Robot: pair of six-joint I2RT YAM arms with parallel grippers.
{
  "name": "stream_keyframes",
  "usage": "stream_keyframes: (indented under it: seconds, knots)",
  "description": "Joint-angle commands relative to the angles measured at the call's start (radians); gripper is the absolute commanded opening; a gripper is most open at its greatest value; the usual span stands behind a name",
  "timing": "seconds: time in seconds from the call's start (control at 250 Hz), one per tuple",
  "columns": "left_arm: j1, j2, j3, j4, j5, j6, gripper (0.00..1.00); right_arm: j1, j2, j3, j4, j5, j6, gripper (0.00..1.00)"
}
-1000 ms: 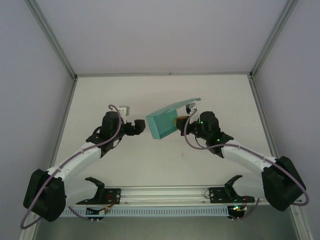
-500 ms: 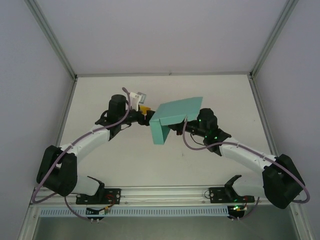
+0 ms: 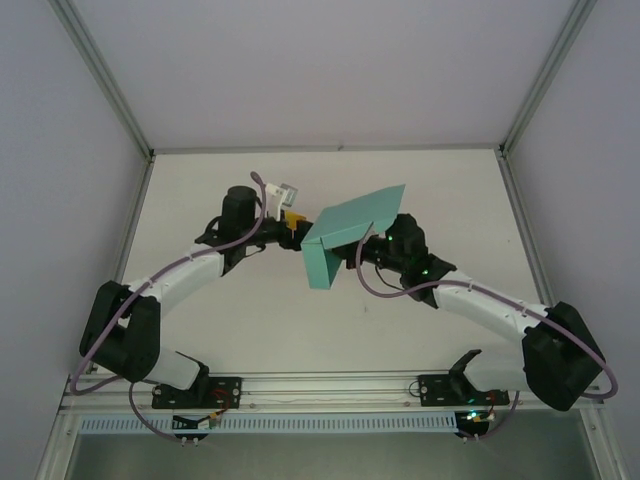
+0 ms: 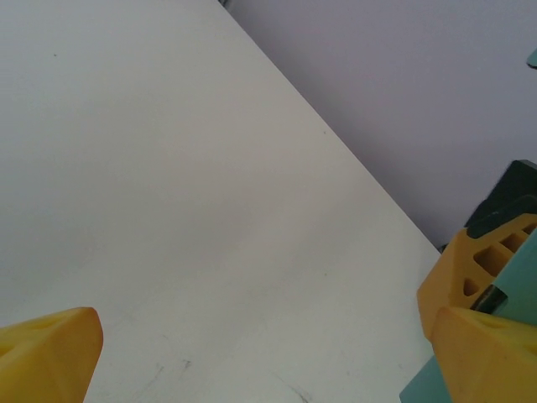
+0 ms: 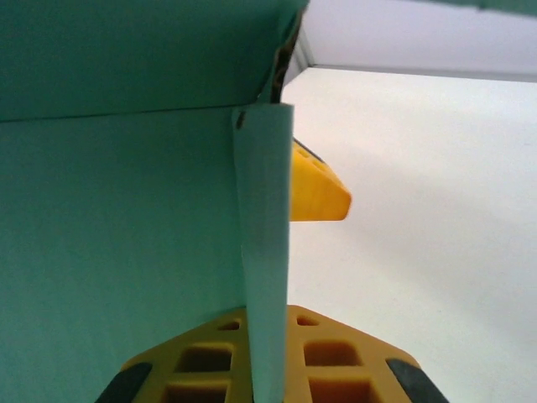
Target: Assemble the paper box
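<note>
Since a second ago the left arm [image 3: 185,278] has swung up from the lower left toward the middle of the overhead view. The paper box [image 3: 345,222] has turned from an open tray shape into a folded wedge.

Just left of centre in that view, the left gripper [image 3: 294,224] sits just beside the box's left edge. Its jaws stand wide apart and grasp nothing. In the left wrist view one yellow finger [image 4: 46,357] is in the lower left corner and the other in the lower right. Bare white table [image 4: 168,168] shows between them, and the right-hand finger lies against a teal edge of the box.

In the overhead view the box hangs a little right of centre, between the two grippers. One panel slants up toward the upper right and another face drops to the lower left. Whether its lower edge touches the table I cannot tell.

Right of it, the right gripper [image 5: 268,348] is closed on a thin upright flap [image 5: 267,235] of the box, with latticed yellow finger on each side of the flap at the bottom of the right wrist view. The right arm [image 3: 485,302] runs off to the lower right.
</note>
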Motion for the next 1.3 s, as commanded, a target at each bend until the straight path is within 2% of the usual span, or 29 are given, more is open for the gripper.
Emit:
stream_keyframes:
  seconds: [0.0, 0.156, 0.283, 0.407, 0.515, 0.563, 0.731, 0.799, 0.886, 0.974, 1.054, 1.186, 1.298]
  knots:
    - [-0.050, 0.011, 0.026, -0.012, 0.078, 0.048, 1.00, 0.080, 0.051, 0.111, -0.093, 0.254, -0.062, 0.00]
    - [-0.059, 0.013, 0.029, -0.003, 0.078, 0.041, 1.00, 0.094, 0.138, 0.202, -0.258, 0.585, 0.047, 0.00]
    - [-0.061, 0.014, 0.037, -0.007, 0.064, 0.041, 1.00, 0.115, 0.206, 0.245, -0.309, 0.739, 0.089, 0.00]
    - [-0.061, 0.008, 0.050, -0.023, 0.054, 0.045, 1.00, 0.134, 0.274, 0.305, -0.377, 0.844, 0.073, 0.00]
    - [-0.064, -0.008, 0.049, -0.014, 0.058, 0.045, 1.00, 0.151, 0.342, 0.373, -0.461, 0.987, 0.053, 0.00]
    - [-0.065, -0.012, 0.046, -0.015, 0.056, 0.048, 1.00, 0.155, 0.354, 0.383, -0.472, 1.000, 0.059, 0.00]
    - [-0.065, -0.018, 0.049, -0.056, 0.005, 0.077, 1.00, 0.156, 0.324, 0.350, -0.414, 0.925, 0.051, 0.00]
    - [-0.063, -0.022, 0.051, -0.093, -0.096, 0.083, 1.00, 0.155, 0.274, 0.325, -0.403, 0.874, 0.057, 0.00]
    - [-0.062, -0.047, 0.057, -0.194, -0.307, 0.062, 1.00, 0.155, 0.194, 0.297, -0.430, 0.847, 0.078, 0.00]
    - [-0.060, -0.089, 0.020, -0.246, -0.539, 0.027, 1.00, 0.155, 0.128, 0.291, -0.551, 0.816, 0.124, 0.00]
    - [-0.053, -0.124, 0.017, -0.367, -0.751, -0.007, 1.00, 0.155, 0.099, 0.291, -0.676, 0.817, 0.200, 0.00]
    - [-0.050, -0.171, 0.043, -0.608, -1.111, -0.088, 1.00, 0.155, 0.148, 0.308, -0.835, 0.833, 0.292, 0.02]
    - [-0.047, -0.199, 0.052, -0.736, -1.298, -0.140, 1.00, 0.155, 0.258, 0.354, -0.934, 0.814, 0.357, 0.02]
